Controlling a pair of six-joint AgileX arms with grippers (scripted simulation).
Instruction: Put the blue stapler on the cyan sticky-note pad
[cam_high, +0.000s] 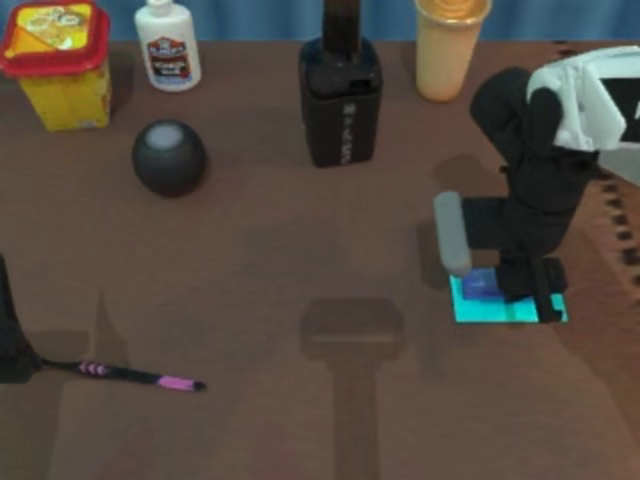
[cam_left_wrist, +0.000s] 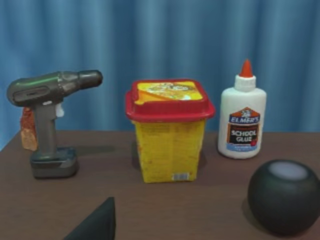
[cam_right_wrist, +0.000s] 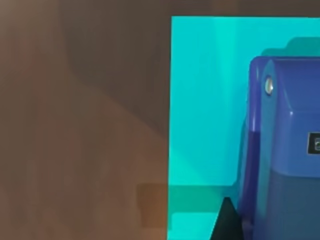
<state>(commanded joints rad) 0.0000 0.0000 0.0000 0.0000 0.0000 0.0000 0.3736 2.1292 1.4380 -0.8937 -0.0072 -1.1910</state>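
Observation:
The blue stapler (cam_high: 480, 283) rests on the left part of the cyan sticky-note pad (cam_high: 500, 312), at the table's right. My right gripper (cam_high: 530, 295) hangs straight over the pad, open, with bare cyan showing between its fingers. The stapler sits just outside them on the left. In the right wrist view the stapler (cam_right_wrist: 285, 150) fills one side over the pad (cam_right_wrist: 205, 110), and one dark fingertip (cam_right_wrist: 227, 222) stands right beside it. My left gripper (cam_high: 8, 345) is parked at the table's left edge, open, with a single fingertip (cam_left_wrist: 102, 222) in its wrist view.
Along the back stand a yellow tub with a red lid (cam_high: 58, 65), a glue bottle (cam_high: 168, 45), a black drill (cam_high: 340, 95) and an orange cup (cam_high: 450, 45). A black ball (cam_high: 170, 157) sits in front of them. A black-and-pink toothbrush (cam_high: 140, 375) lies front left.

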